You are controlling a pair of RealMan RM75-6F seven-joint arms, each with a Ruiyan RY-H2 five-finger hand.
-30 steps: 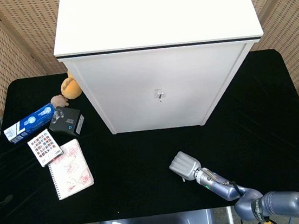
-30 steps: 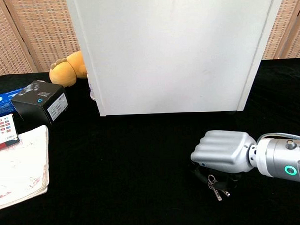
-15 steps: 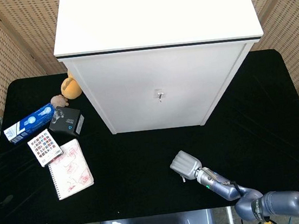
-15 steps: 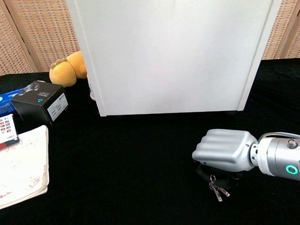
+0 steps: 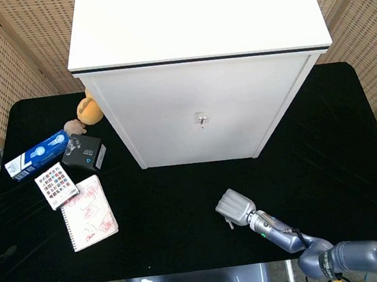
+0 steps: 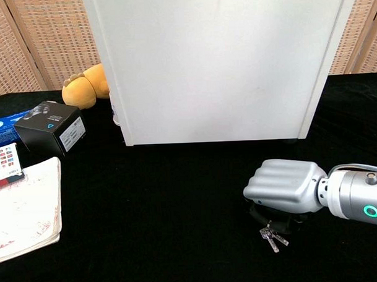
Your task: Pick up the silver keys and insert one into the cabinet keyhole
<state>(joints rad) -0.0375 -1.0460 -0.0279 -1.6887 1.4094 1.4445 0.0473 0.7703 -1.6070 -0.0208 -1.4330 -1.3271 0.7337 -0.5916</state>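
Writing: we can read no brand or word anywhere; the blue carton (image 5: pixel 37 155), the black box (image 6: pixel 50 126) with its pale side label, and the card of small coloured squares (image 5: pixel 56 185) all carry print too small for us to make out.
Notebook: a sketchbook (image 5: pixel 89 212) with red drawings lies partly under the card.
Right hand: we see the right hand (image 6: pixel 284 188) low over the table, knuckles up, fingers curled down over the silver keys (image 6: pixel 271 235). It probably pinches them at the ring, but the fingers hide the contact, so we cannot tell whether it holds them.
Keys: they stick out from under the hand, near the table's front edge, well apart from the cabinet.
Cabinet: the white cabinet (image 5: pixel 200 64) stands at the back; its keyhole (image 5: pixel 201 119) sits mid-door with something small and metallic in it.
Surface: a black cloth covers the table (image 5: pixel 168 198).
Room: woven wicker screens (image 5: pixel 6 60) stand behind; a yellow plush toy (image 6: pixel 85 87) leans by the cabinet's left side.
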